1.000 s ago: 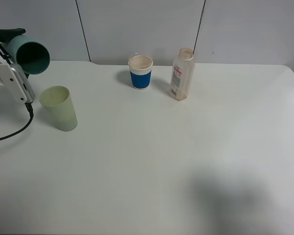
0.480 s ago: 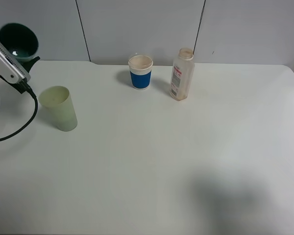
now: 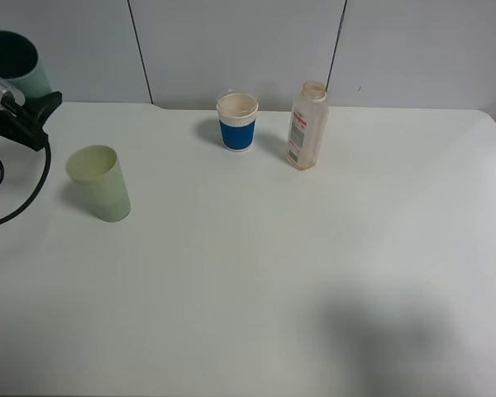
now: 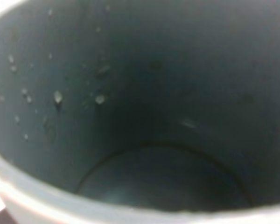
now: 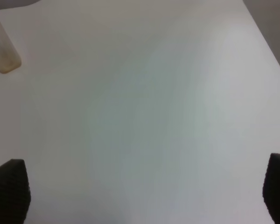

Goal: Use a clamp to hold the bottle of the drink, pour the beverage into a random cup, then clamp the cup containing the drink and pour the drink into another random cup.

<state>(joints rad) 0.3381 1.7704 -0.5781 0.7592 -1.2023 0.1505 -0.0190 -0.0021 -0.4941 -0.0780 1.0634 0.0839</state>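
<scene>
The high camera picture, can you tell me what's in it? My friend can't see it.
A white table holds a pale yellow-green cup on the left, with a blue and white paper cup and a clear bottle farther back. At the far left edge, the left gripper holds a teal cup upright.

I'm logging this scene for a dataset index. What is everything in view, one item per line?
teal-green cup: one, dark green inside with droplets, held at the far left edge
pale yellow-green cup: one, upright, left side of the table
paper cup: one, white with blue sleeve, back centre
bottle: one, clear, white-and-red label, capless, right of the paper cup
table: one, white
cable: one, black, far left
left gripper: one, black, shut on the teal-green cup
right gripper: one, dark fingertips, open above bare table
</scene>
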